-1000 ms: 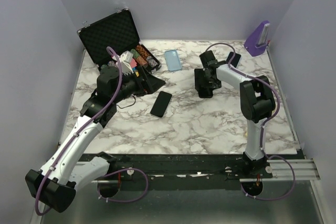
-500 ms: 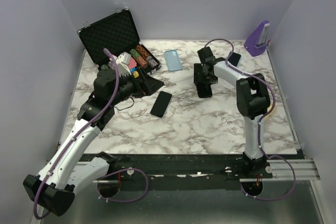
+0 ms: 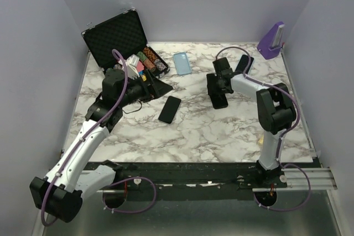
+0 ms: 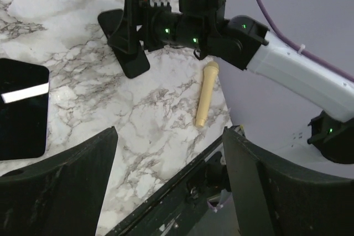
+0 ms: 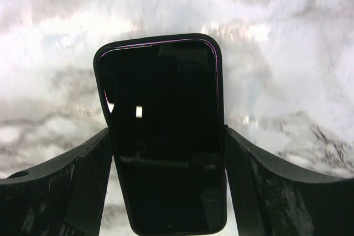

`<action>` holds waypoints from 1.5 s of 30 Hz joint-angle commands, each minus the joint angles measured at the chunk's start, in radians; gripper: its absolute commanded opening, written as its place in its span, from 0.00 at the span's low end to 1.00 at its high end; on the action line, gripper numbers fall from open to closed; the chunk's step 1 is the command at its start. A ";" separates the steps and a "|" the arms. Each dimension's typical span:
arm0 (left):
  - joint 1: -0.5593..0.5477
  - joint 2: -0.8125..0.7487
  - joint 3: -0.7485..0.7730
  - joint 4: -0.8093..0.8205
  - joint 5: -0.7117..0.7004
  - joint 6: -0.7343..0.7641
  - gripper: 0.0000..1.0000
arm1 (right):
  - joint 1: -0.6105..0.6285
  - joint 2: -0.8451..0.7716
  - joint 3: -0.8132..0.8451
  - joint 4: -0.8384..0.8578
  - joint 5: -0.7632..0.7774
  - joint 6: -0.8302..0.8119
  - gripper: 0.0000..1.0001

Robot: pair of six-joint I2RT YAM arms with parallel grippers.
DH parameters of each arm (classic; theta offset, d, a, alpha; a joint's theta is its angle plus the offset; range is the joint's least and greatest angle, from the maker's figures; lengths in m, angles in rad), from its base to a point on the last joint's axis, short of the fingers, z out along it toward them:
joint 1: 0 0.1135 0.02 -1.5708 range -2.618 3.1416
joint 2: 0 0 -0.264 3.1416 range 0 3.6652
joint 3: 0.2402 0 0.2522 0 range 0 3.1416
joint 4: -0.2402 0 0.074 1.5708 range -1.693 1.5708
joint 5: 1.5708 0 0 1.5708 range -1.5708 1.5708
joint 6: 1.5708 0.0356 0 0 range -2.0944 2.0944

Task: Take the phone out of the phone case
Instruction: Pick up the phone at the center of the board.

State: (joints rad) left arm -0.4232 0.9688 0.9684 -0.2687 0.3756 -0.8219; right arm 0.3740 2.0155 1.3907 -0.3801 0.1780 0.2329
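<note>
Three lilac walls point(image 3: 221, 4) enclose the marbled table point(image 3: 221, 131), where a black phone point(image 3: 170, 109) lies

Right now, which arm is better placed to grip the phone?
Right: the right pincer straddles a black phone, a finger at each long edge. The left pincer is open, no phone between its fingers.

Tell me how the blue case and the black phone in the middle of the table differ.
The blue case is light blue; the black phone is dark, with a shiny face. The blue case lies near the far edge, the black phone mid-table. The black phone sits more aslant. Both lie flat on the table.
</note>
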 commanded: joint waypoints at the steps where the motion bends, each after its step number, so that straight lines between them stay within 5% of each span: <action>1: 0.121 0.073 -0.074 0.161 0.270 -0.202 0.83 | 0.002 -0.144 -0.108 0.093 -0.089 -0.113 0.01; 6: 0.135 0.180 -0.123 0.367 0.374 -0.318 0.86 | 0.013 -0.291 -0.255 0.225 -0.221 -0.135 0.01; 13: 0.090 0.353 -0.037 0.343 0.330 -0.283 0.88 | 0.043 -0.494 -0.429 0.400 -0.377 -0.149 0.01; 20: 0.009 0.560 0.104 0.286 0.304 -0.238 0.82 | 0.140 -0.596 -0.441 0.392 -0.417 -0.162 0.01; 31: -0.042 0.597 0.135 0.223 0.186 -0.178 0.75 | 0.230 -0.712 -0.461 0.382 -0.425 -0.153 0.01; 41: -0.057 0.587 0.133 0.286 0.223 -0.186 0.29 | 0.284 -0.727 -0.461 0.334 -0.385 -0.173 0.01; 43: -0.057 0.574 0.135 0.278 0.221 -0.183 0.10 | 0.284 -0.728 -0.464 0.334 -0.377 -0.167 0.01; 45: -0.057 0.556 0.144 0.270 0.229 -0.183 0.00 | 0.286 -0.736 -0.478 0.343 -0.347 -0.143 0.19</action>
State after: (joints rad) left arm -0.4782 1.5734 1.0920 -0.0078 0.6106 -1.0027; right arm 0.6487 1.3251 0.9298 -0.0772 -0.2199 0.0837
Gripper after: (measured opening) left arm 0.153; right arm 0.798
